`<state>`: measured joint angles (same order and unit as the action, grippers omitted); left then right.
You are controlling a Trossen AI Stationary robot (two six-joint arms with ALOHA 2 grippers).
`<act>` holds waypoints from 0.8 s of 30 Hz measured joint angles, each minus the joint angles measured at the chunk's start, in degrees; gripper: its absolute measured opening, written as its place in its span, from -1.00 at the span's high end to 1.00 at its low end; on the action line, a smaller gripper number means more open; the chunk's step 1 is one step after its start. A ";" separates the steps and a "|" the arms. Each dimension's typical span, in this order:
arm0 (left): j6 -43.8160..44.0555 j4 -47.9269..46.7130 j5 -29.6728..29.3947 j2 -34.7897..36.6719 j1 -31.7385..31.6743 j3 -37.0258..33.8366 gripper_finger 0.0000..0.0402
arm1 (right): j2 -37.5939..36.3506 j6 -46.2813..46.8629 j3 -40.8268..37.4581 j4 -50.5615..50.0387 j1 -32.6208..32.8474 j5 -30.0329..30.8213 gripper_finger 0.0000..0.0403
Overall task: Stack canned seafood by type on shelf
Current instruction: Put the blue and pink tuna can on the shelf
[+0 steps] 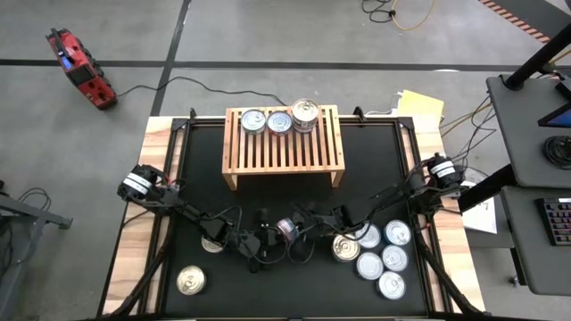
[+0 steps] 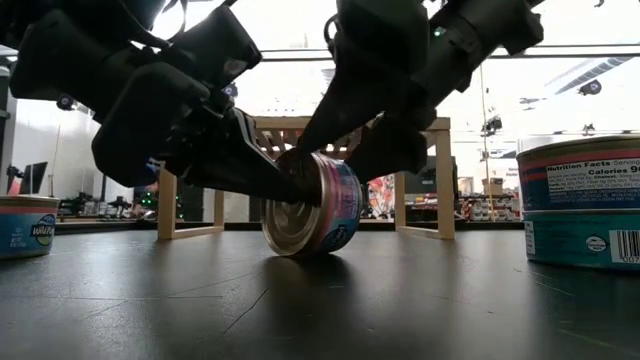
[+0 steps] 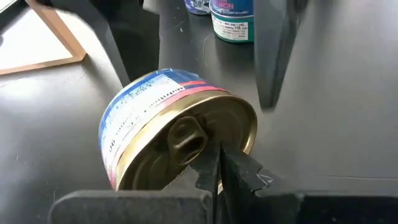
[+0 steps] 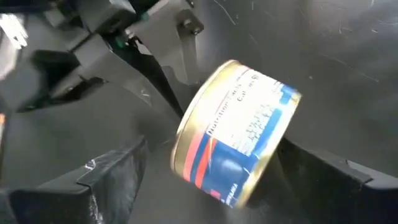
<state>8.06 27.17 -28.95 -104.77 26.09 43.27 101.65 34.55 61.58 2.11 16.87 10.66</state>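
Left tool [image 3: 214,177] closed, fingertips pressed against gold lid of tilted can [image 2: 310,203], propping it on edge at desk [image 1: 268,299] centre. Right tool [image 4: 205,180] spread wide, fingers straddling same can without gripping, likely lining up for rim grasp. Shelf [image 1: 283,147] beyond holds cans; others wait right, near right arm.

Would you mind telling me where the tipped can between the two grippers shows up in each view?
High view: tipped can at lower centre, between the arms, in front of the shelf.
Low view: centre, on its edge on the mat.
Left wrist view: centre, gold lid facing the camera.
Right wrist view: centre, label showing.
Shared landmark: the left gripper, shut, its tip at the can's lid in every view.
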 joint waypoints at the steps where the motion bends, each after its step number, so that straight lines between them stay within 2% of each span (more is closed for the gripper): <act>1: -0.03 -0.01 -0.02 0.00 0.00 0.00 1.00 | 0.65 -0.72 0.70 -0.91 -0.01 -0.02 -0.69; 7: -0.05 -0.01 0.07 0.00 0.02 0.00 1.00 | 3.53 -2.28 3.94 -3.82 -0.03 0.26 -0.46; 14: -0.05 -0.17 0.09 -0.02 0.02 0.00 1.00 | 4.05 -2.70 4.59 -6.48 -0.03 1.90 0.06; 24: -0.50 -0.60 0.00 0.15 0.04 0.00 1.00 | 2.20 -3.25 4.55 -11.12 -0.03 2.71 0.08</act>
<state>7.56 26.57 -28.95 -104.62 26.13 43.27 103.85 31.30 66.13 -9.01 16.84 13.36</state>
